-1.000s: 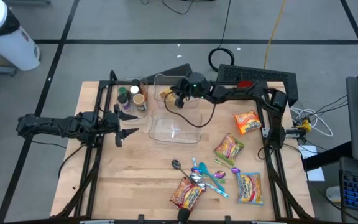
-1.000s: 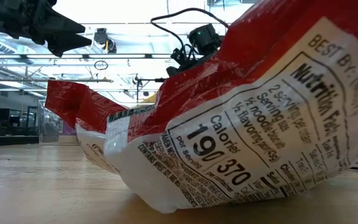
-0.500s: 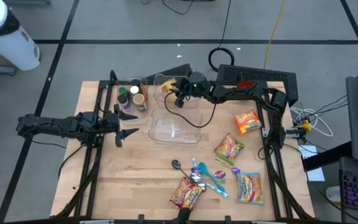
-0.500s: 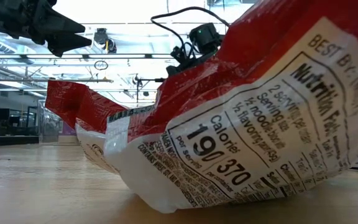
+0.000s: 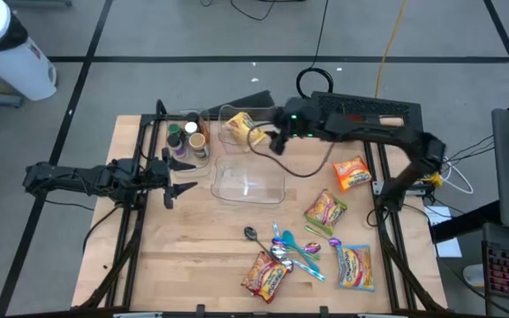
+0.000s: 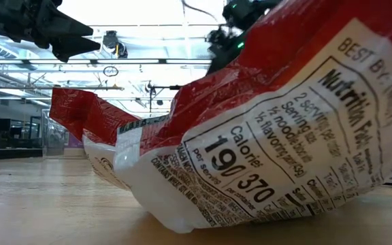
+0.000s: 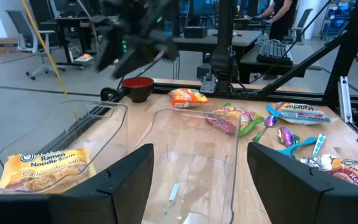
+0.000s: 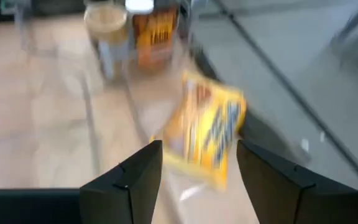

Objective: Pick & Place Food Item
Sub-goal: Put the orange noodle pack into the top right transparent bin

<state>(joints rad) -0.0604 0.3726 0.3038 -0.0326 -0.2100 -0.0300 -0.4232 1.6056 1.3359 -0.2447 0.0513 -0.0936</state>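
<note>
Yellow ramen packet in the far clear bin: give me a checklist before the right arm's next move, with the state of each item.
1. Yellow ramen packet lies inside the far clear bin: ok.
2. Right gripper is free of the packet, its fingers open with the packet beyond them in the right wrist view: ok.
3. Right gripper is beside the bin, not over the packet: ok.
4. Near clear bin has no food in it: ok.
5. Next packets are reachable on the table, such as the orange packet: ok.
6. Left gripper is open and parked at the table's left, next to the bins: ok.
</note>
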